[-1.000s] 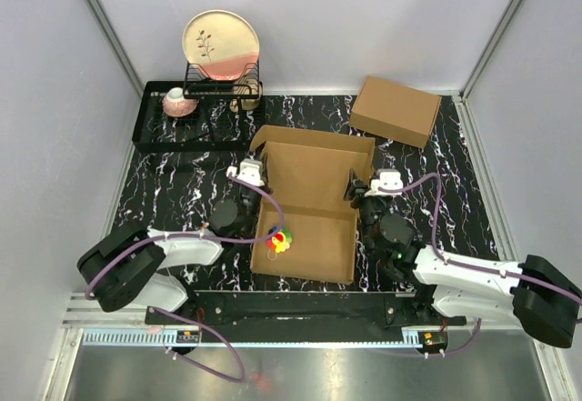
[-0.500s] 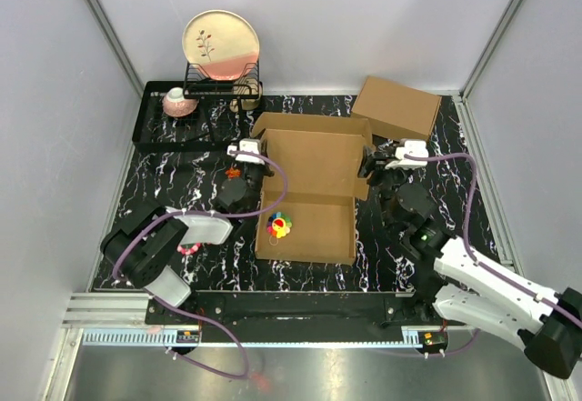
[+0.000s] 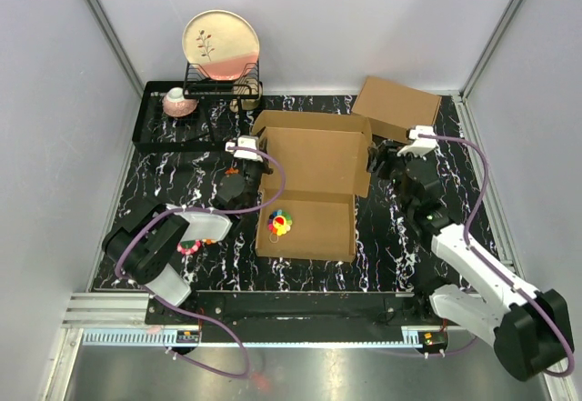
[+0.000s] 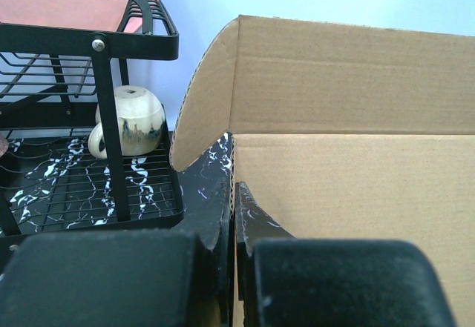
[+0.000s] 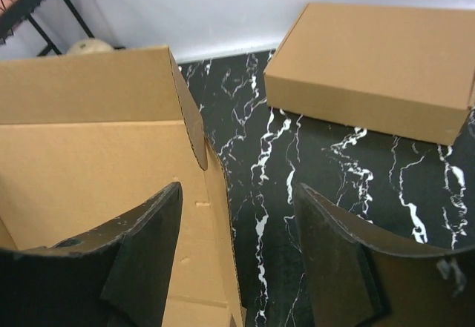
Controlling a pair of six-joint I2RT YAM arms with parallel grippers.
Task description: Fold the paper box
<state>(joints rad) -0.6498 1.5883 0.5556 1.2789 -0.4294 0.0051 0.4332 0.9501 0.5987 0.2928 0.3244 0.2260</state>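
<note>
- The paper box [image 3: 309, 228] of plain brown corrugated cardboard sits in the middle of the table, half made up. It forms a shallow rectangular tray towards the near edge, with its broad lid panel [image 3: 318, 160] tilted up at the far side and a short flap along the top.
- At the box's left wall the left gripper [image 4: 233, 268] is pressed together, with the thin cardboard edge pinched between its black pads [image 4: 104, 282].
- At the box's right wall the right gripper [image 5: 237, 193] stands spread. One finger [image 5: 141, 268] is over the inside of the box and the other is over the table, with the wall's edge between them. Whether either finger touches the cardboard cannot be told.
- The table [image 3: 173, 192] is black with white marble veining. Pale grey walls [image 3: 364, 19] close it in on three sides, with metal frame posts [image 3: 105, 28] running up at the far corners.
- Far left, a black wire dish rack [image 3: 159, 133] holds a small pink bowl [image 3: 179, 103], an upright round cream-and-pink plate [image 3: 221, 46] with a twig pattern, and a cream glazed cup [image 4: 130, 119].
- A small pink ring [image 3: 188, 248] lies on the table, partly under the left arm.
- A small multicoloured toy [image 3: 279, 225] lies at the tray's left wall — just near of the left gripper.
- Far right, a closed brown cardboard box [image 3: 396, 110], fully made up, is set at an angle just behind the right gripper and apart from the paper box.
</note>
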